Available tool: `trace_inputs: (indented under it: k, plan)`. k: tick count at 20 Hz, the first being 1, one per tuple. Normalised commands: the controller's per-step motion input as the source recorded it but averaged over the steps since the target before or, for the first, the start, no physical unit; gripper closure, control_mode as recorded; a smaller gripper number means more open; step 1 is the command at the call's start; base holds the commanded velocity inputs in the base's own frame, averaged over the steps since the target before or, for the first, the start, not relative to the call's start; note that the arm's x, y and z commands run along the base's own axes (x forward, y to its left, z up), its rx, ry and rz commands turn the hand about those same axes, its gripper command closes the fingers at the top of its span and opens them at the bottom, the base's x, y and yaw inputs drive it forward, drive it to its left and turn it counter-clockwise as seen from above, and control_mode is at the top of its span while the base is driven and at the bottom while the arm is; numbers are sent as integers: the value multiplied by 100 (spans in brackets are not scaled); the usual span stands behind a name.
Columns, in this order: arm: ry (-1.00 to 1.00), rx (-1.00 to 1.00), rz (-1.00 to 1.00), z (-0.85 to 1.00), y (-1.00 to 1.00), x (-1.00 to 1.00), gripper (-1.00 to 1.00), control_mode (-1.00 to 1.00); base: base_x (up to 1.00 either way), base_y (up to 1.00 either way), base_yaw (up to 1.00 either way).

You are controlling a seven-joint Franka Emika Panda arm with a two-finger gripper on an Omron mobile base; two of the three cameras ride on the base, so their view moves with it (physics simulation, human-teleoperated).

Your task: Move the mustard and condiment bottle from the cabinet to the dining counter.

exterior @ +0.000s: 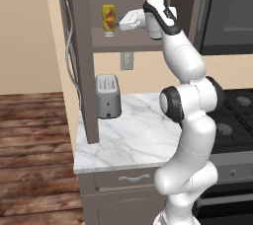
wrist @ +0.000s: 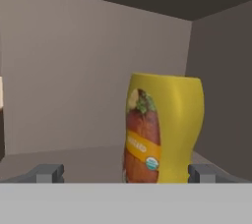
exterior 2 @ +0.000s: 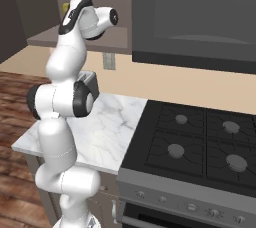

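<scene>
Yellow mustard [wrist: 165,128] stands between the wide-open claw [wrist: 125,173] tips, untouched, cabinet [wrist: 69,85] walls behind.

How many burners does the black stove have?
4. On the black stove top: two round grey burners at the back, two at the front. None looks hidden.

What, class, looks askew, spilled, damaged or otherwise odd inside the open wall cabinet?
Nothing stands out. The yellow mustard squeeze bottle stands upright on the grey-brown cabinet's shelf, no spill around it. The open gripper faces it, fingers apart on either side.
</scene>
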Motion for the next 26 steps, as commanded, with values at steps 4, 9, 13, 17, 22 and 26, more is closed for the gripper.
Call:
trace_inputs:
  k: [4, 9, 13, 17, 22, 26]
  plan:
    - [1, 0, 3, -4, 0, 15, -100, -100, 0, 0, 0]
    - [1, 0, 4, -1, 0, 16, -100, -100, 0, 0, 0]
    - [2, 0, 5, -1, 0, 21, -100, -100, 0, 0, 0]
    - [2, 0, 5, -4, 0, 19, -100, -100, 0, 0, 0]
    - [2, 0, 6, -3, 0, 17, -100, -100, 0, 0, 0]
    - [2, 0, 6, -2, 0, 15, -100, -100, 0, 0, 0]
